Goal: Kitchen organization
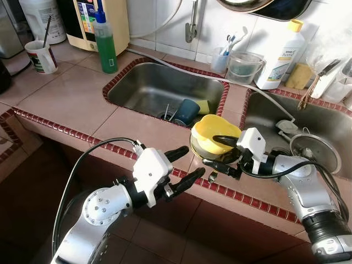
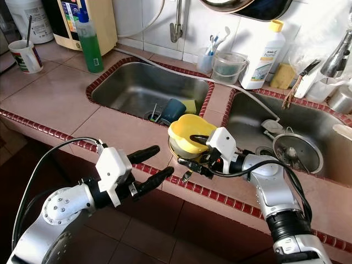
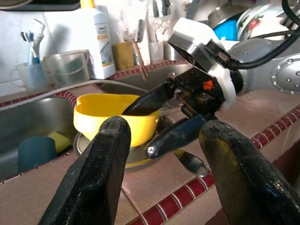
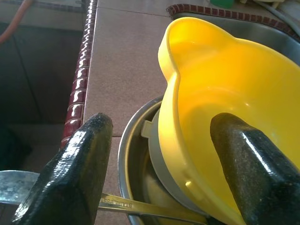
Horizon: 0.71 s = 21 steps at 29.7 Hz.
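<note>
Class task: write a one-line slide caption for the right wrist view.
Right hand straddles the rim of a yellow bowl stacked in a metal bowl, one finger inside, one outside.

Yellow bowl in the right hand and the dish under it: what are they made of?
The yellow spouted bowl looks like plastic: uniform opaque colour, soft sheen, moulded rim. The round grey dish beneath it looks like stainless steel: thin rolled rim, dull reflective finish. The right hand straddles the bowl's wall, one finger inside.
</note>
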{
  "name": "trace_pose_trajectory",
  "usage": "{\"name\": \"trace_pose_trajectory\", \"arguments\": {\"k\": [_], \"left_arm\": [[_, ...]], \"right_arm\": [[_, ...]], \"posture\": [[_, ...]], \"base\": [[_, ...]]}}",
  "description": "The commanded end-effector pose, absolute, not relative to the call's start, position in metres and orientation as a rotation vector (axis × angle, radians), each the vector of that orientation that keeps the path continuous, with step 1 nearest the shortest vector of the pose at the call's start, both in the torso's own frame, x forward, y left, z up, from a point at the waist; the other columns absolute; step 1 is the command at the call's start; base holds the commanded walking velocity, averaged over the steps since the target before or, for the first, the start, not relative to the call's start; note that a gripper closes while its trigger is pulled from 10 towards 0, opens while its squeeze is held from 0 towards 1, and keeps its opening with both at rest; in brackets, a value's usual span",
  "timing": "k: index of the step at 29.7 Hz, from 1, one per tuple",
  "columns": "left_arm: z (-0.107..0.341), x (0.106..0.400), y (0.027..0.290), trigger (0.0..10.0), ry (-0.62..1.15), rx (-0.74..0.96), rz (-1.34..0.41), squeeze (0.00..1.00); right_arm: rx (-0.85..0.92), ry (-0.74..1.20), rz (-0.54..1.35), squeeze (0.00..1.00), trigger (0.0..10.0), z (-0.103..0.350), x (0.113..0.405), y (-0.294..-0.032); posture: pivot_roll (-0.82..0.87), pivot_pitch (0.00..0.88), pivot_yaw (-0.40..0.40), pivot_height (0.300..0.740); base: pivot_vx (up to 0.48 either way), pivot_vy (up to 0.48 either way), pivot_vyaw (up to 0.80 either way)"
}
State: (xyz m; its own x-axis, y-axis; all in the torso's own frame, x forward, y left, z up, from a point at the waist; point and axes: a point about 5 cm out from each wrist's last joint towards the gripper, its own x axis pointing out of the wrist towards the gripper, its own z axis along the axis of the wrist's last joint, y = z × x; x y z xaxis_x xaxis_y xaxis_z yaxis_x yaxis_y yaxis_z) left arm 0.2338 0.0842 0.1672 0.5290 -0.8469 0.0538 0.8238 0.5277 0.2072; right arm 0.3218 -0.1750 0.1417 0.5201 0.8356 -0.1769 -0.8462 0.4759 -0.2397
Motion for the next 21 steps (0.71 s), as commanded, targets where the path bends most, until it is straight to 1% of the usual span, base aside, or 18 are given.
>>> {"name": "trace_pose_trajectory", "arguments": {"k": [1,9,21], "left_arm": [[0.1734,0.2317,0.0814,10.0,-0.181,0.182,-1.031,0.00],[0.1739,0.2337,0.0867,10.0,-0.175,0.212,-1.047,0.00],[0.1738,0.2327,0.0863,10.0,-0.171,0.210,-1.050,0.00]], "right_arm": [[-0.332,0.028,1.016,0.00,0.0,0.1462,0.3230,-0.1828],[-0.336,0.031,1.018,0.00,0.0,0.1445,0.3198,-0.1869],[-0.347,0.040,1.054,0.00,0.0,0.1469,0.3179,-0.1871]], "posture": [[-0.17,0.105,-0.052,0.732],[-0.18,0.112,-0.041,0.732],[-0.18,0.114,-0.045,0.732]], "base": [[0.000,0.000,0.00],[0.000,0.000,0.00],[0.000,0.000,0.00]]}}
